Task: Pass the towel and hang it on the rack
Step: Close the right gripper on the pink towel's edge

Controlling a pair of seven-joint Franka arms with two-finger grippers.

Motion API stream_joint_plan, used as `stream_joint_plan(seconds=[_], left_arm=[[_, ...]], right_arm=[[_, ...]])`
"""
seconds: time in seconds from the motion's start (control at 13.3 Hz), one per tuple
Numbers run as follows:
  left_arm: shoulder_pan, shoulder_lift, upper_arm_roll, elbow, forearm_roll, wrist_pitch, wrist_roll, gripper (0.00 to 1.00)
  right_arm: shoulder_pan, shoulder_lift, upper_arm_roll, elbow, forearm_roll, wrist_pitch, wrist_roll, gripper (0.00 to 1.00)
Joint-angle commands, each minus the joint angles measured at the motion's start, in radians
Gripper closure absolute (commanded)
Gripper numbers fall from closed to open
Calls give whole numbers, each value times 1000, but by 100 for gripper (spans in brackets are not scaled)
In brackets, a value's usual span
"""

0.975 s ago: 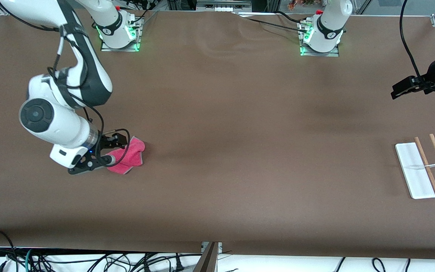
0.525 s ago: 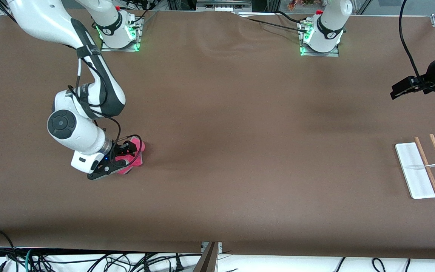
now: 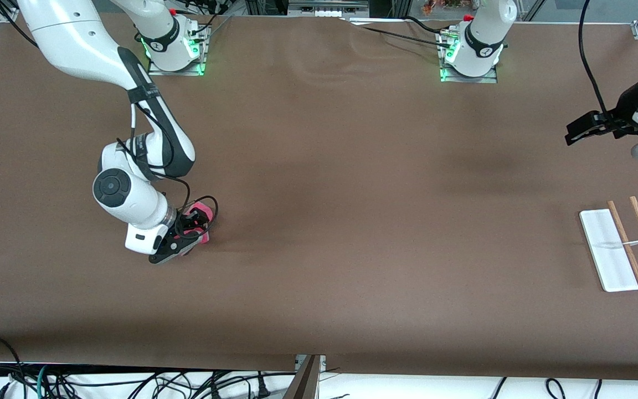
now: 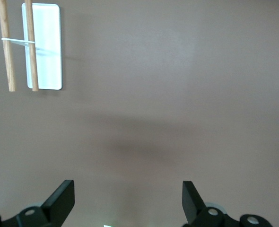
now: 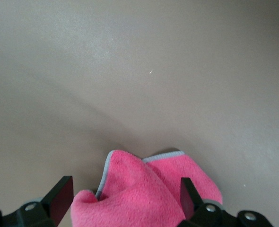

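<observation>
Pink terry fills the lower part of my right wrist view: the towel (image 5: 149,189) lies crumpled on the surface (image 5: 139,61), a thin grey edging curling along one fold, and my right gripper (image 5: 123,196) stands directly over it with its fingers (image 5: 59,196) spread wide to either side, gripping nothing. From the front view my own wrist covers most of that cloth, so only a pink scrap (image 3: 201,210) shows at the right gripper (image 3: 183,235); whether the fingertips touch the fabric I cannot tell.

My left wrist view gives what the front one flattens: the rack (image 4: 41,47), white base with two wooden rods and a thin metal crosspiece, seen past my left gripper (image 4: 127,201), which hangs wide open and empty over bare surface. In the front view the left gripper (image 3: 587,128) waits in the air at the left arm's end, the rack (image 3: 610,249) standing on the surface there, well apart from the towel.

Brown matting (image 3: 352,194) covers the surface; black cables (image 3: 130,382) trail along the edge nearest the front camera.
</observation>
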Motion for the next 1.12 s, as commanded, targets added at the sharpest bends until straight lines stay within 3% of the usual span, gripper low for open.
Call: stream_joint_plan(seconds=[0.0,0.15,0.67,0.82,1.05], left_arm=[[2,-31,-6,-45,-21,1,12,0],[3,-69,-6,-94,-21,30,12,0],[14,-60,-4,-94,-21,61,51,0],[14,-60,-4,-94,-21,61,53,0],[16,-46,-1,-89,-19,61,55,0]], right_arm=[[-1,16,-2,-15,6,53,-33,0],[-1,39,-2,-15,6,76,-33,0],[4,78,-2,-24,5,89,-96,0],[7,83,-3,-26,5,90,-98,14],[7,84,-3,-26,2,90,-98,43]])
